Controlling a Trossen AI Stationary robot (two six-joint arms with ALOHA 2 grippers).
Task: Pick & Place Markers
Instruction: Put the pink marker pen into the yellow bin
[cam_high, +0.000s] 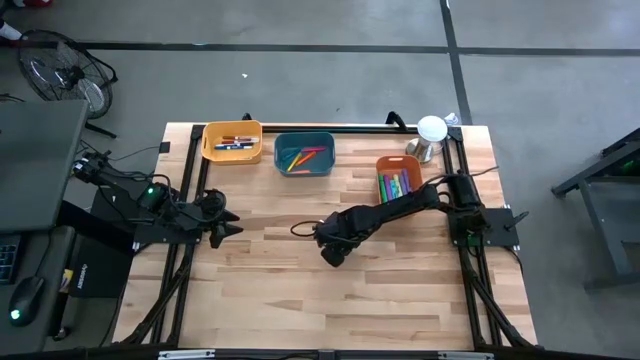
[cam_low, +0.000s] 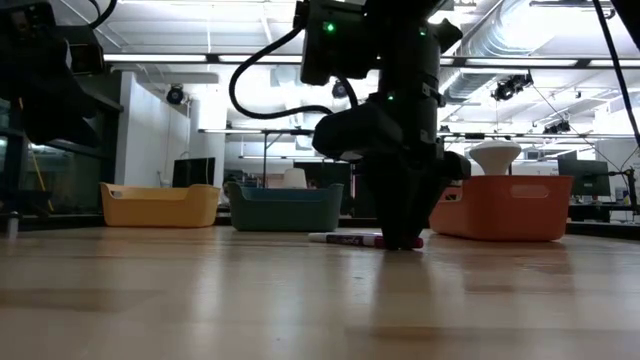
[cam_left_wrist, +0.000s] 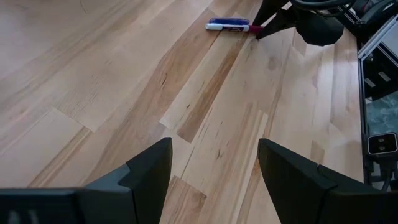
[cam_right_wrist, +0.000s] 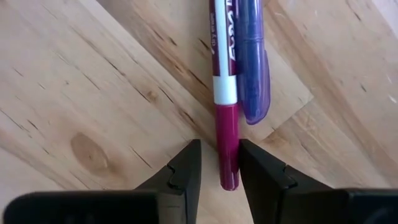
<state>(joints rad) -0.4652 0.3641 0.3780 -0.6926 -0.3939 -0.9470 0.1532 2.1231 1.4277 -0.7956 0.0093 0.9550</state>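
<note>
Grey concrete floor (cam_high: 330, 75), floor fan (cam_high: 62, 70) nearby, ceiling strip lights (cam_low: 200, 58) w/ ducts.
</note>
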